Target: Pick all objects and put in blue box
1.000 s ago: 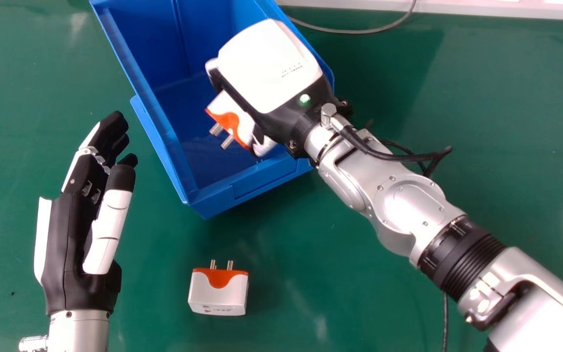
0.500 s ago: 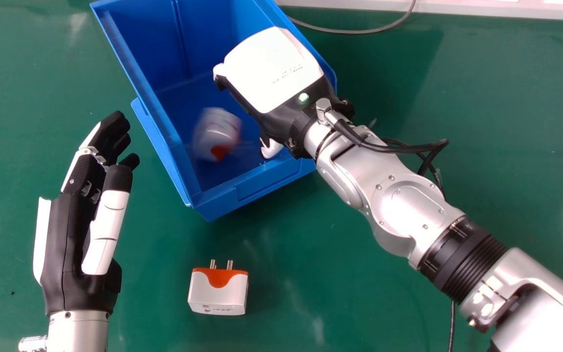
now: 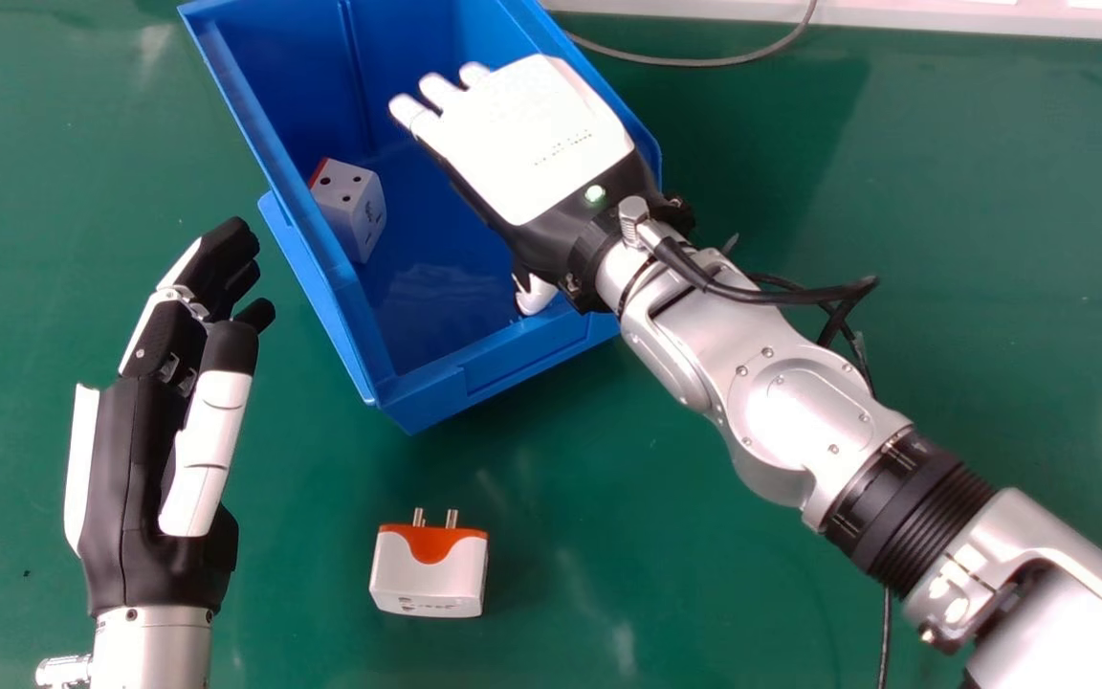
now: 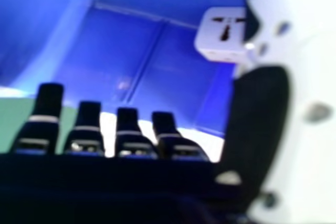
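My right hand (image 3: pixel 532 139) is over the right side of the blue box (image 3: pixel 513 359), back of the hand up, its fingers extended and holding nothing. In the right hand view the fingers of my right hand (image 4: pixel 89 124) stand apart, with the blue box (image 4: pixel 105 45) beyond them. One white adapter (image 3: pixel 348 206) lies inside the box against its left wall; the same adapter (image 4: pixel 220 35) shows partly behind the thumb. A second white and orange adapter (image 3: pixel 429 571) rests on the table in front of the box, pins pointing away. My left hand (image 3: pixel 130 459) is left of it, open and empty.
The green table (image 3: pixel 656 536) surrounds the box. A grey cable (image 3: pixel 704 63) curves along the far edge behind the box, near a white strip (image 3: pixel 895 24). A thin dark cable runs down beside my right forearm.
My right hand has straightened its fingers and let go of the adapter, which dropped into the box and came to lie by the left wall. The left hand has stayed nearly still.
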